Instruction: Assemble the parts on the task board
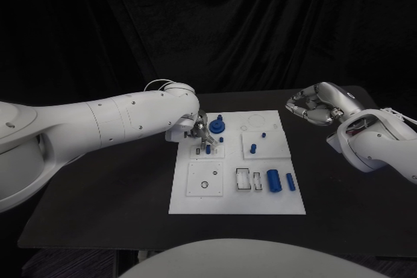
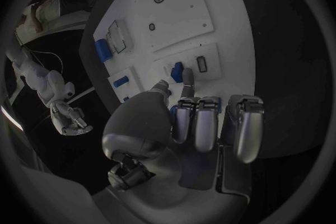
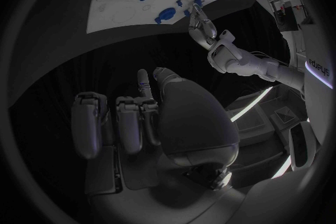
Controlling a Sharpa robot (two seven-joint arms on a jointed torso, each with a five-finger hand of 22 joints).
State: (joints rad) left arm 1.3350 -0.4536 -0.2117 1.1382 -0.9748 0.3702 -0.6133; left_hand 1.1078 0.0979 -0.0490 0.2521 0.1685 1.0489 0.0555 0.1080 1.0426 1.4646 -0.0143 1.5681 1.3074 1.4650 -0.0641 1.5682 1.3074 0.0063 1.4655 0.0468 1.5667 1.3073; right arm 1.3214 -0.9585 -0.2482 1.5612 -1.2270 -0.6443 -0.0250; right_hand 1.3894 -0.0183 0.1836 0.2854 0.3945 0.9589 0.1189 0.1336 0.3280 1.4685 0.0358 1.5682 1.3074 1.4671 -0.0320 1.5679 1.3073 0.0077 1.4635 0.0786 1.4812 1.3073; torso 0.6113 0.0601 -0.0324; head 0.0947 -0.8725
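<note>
Your left hand [image 2: 199, 123] has its fingers [image 2: 183, 75] down at a small blue peg [image 2: 178, 71] in the far-left block of the task board [image 1: 236, 202]. Thumb and one fingertip sit on either side of the peg, not yet pinching it, its long axis upright. The peg lies directly under these fingers, so this hand is the nearer one. Your right hand [image 1: 320, 105] hovers over the counter [image 1: 104, 217] off the board's far-right corner, fingers curled in on nothing. Two loose blue cylinders [image 1: 281, 180] lie on the board's near right.
</note>
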